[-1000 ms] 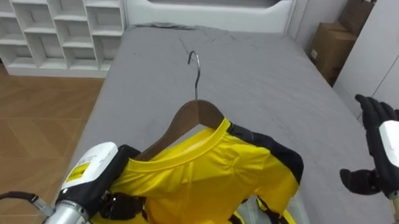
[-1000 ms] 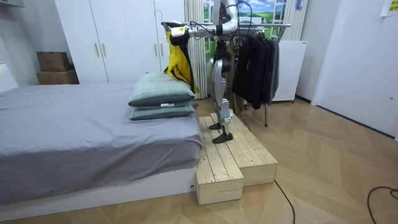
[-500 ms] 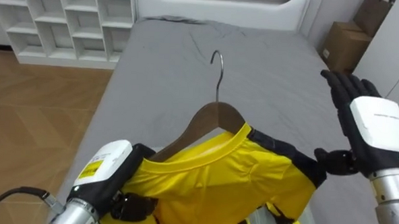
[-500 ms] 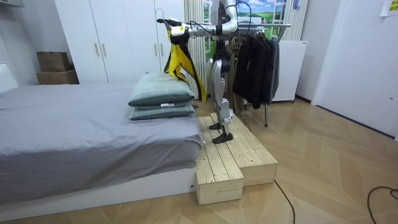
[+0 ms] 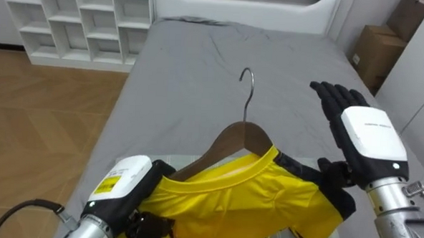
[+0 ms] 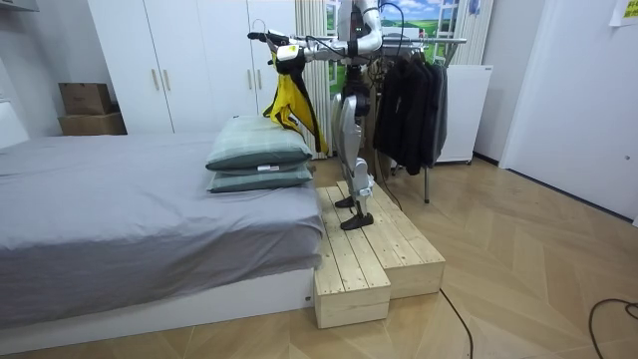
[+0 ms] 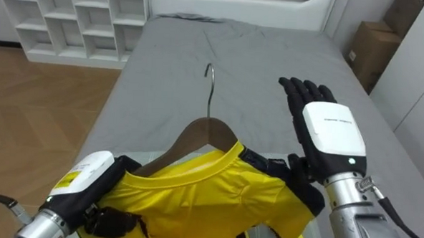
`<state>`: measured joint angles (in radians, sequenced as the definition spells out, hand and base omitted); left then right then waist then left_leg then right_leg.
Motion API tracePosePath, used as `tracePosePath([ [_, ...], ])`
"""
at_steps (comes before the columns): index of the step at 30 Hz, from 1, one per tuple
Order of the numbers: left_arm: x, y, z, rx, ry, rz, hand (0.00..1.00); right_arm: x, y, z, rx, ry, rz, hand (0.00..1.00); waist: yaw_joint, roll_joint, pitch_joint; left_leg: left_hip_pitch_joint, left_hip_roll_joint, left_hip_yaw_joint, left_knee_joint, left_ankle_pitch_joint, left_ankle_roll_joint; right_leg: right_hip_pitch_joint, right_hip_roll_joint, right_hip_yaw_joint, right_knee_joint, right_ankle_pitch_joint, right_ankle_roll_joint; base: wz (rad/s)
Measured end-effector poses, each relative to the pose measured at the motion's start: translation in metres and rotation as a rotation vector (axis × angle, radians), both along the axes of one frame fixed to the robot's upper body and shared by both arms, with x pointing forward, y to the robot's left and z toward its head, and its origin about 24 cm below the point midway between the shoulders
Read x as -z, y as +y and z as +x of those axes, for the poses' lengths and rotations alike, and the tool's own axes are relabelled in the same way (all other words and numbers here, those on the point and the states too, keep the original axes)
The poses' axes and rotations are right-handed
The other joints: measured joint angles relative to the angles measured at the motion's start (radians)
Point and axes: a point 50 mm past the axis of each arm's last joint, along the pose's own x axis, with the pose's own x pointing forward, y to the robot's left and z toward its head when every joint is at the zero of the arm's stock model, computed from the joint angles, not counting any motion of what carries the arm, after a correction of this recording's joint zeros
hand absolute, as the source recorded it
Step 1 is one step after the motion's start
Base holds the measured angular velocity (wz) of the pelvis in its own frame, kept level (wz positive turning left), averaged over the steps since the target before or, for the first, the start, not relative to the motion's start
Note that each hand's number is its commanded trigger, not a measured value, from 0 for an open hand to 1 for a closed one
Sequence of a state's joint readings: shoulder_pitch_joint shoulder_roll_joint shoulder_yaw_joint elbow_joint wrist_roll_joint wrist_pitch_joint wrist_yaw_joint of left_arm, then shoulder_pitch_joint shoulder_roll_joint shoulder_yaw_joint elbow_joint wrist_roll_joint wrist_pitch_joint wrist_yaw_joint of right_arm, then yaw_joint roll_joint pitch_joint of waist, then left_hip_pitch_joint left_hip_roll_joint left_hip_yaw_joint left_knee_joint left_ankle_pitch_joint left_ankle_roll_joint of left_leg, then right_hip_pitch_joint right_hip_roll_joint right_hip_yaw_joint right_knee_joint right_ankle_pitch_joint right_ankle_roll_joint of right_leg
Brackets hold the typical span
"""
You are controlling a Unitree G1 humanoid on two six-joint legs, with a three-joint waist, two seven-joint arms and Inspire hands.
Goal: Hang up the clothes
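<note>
Above the grey bed (image 5: 185, 82), the left hand (image 5: 133, 210) is clutching the left end of the wooden hanger (image 5: 236, 138) carrying the yellow shirt (image 5: 244, 196), while the straight-fingered right hand (image 5: 358, 140) is hovering just beside its right end.

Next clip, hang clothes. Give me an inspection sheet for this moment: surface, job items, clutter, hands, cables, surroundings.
Surface: bed, grey cover, lightly creased, below the hands.
Job's things: yellow shirt draped on a wooden hanger, held up over the bed; hook free.
Clutter: two stacked pillows at the bed's end nearest the robot.
Hands: left hand, fingers curled round the shirt-covered end of the hanger; right hand open, fingers straight, raised beside the shirt's other shoulder, contact unclear.
Cables: black cables on the floor by the platform and further off, apart from those on the robot's arms.
Surroundings: robot stands on a wooden platform between the bed and a clothes rack of dark garments; white shelf unit; cardboard box.
</note>
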<state>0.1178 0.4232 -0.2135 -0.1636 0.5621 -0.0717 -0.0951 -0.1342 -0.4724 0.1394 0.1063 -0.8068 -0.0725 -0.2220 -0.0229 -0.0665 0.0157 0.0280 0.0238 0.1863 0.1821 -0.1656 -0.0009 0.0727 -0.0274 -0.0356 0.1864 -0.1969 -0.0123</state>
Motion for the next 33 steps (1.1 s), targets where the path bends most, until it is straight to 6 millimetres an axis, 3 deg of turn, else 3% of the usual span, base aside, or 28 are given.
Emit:
tracePosePath([
  [8, 0.001, -0.001, -0.001, 0.01, 0.005, 0.007, 1.0, 0.002, -0.001, 0.0, 0.002, 0.023, 0.006, 0.0, 0.0, 0.009, -0.001, 0.0, 0.0, -0.001, 0.004, 0.0, 0.0, 0.002, 0.0, 0.0, 0.001, 0.0, 0.0, 0.0],
  [21, 0.001, -0.001, 0.0, 0.013, -0.002, 0.028, 1.0, 0.002, -0.004, 0.001, 0.003, 0.079, 0.01, 0.0, -0.016, 0.007, -0.0008, 0.001, 0.0, 0.002, 0.001, 0.0, 0.0, -0.004, -0.001, 0.002, -0.001, 0.0, 0.0, 0.0],
  [33, -0.003, 0.0, 0.002, 0.002, -0.022, 0.035, 1.0, -0.012, -0.017, 0.005, 0.019, 0.068, -0.05, 0.0, -0.018, -0.025, 0.0, 0.002, 0.0, 0.009, 0.0, 0.0, 0.0, -0.011, -0.001, 0.009, 0.003, 0.0, 0.0, -0.01],
])
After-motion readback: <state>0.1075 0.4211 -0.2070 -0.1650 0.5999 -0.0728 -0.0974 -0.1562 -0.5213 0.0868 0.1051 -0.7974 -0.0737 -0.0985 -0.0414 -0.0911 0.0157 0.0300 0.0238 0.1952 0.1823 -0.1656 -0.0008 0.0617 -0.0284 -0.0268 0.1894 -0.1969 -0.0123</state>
